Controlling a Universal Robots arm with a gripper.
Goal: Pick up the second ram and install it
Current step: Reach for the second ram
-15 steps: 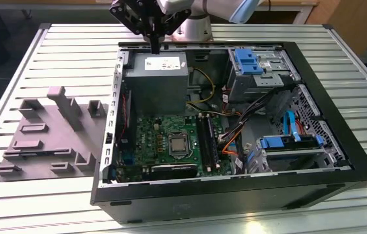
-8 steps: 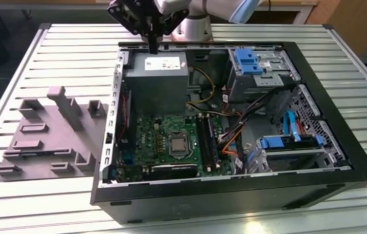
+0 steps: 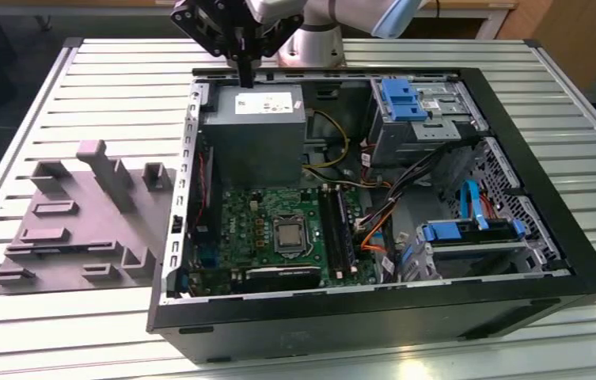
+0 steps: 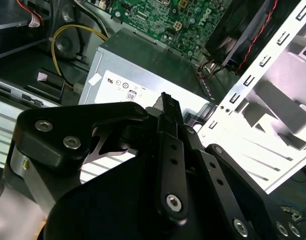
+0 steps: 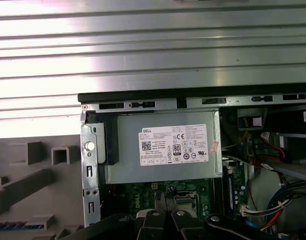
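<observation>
While your gripper (image 3: pixel 246 77) hangs at the top centre of the exterior view, its tip sits over the far edge of the grey power supply (image 3: pixel 253 131) inside the open computer case (image 3: pixel 551 237). Its fingers (image 4: pixel 169 145) are drawn tight together in both wrist views, and nothing is nipped between them. Look lower, near the middle of the exterior view: the second ram (image 3: pixel 334 228) looks to be one of the long dark sticks standing on edge in the slots just right of the square silver processor (image 3: pixel 290 234) on the green motherboard (image 3: pixel 250 212); which of them it is cannot be told. That spot is well apart from the gripper, with the power supply between. At the exterior view's left, the pale grey tray (image 3: pixel 66 237) with its upright blocks rests on the slatted table (image 3: pixel 118 71), just beside the case.
</observation>
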